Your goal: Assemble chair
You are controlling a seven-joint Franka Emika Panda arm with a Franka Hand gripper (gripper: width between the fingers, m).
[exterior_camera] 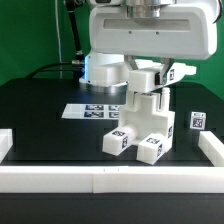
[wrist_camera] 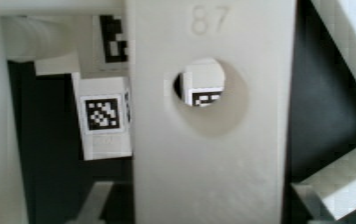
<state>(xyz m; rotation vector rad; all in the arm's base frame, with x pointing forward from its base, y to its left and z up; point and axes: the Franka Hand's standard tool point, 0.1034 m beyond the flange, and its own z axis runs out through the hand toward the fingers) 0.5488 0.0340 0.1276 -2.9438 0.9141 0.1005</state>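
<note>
My gripper (exterior_camera: 150, 76) hangs over the middle of the black table, shut on a white chair piece (exterior_camera: 146, 88). In the wrist view that piece is a broad flat bar (wrist_camera: 210, 130) running between my fingers (wrist_camera: 104, 205), with a round hole that shows a tag behind it. Directly below stands the partly joined chair (exterior_camera: 148, 125), an upright part with two small tagged blocks (exterior_camera: 120, 141) sticking out of its front. The held piece meets the top of this assembly; whether it is seated I cannot tell. The tagged white part (wrist_camera: 100, 118) seen beside the bar belongs to the assembly below.
The marker board (exterior_camera: 92, 111) lies flat behind the assembly on the exterior view's left. A small tagged white block (exterior_camera: 197, 121) stands alone on the right. A low white border rail (exterior_camera: 110, 180) runs along the front edge and up both sides.
</note>
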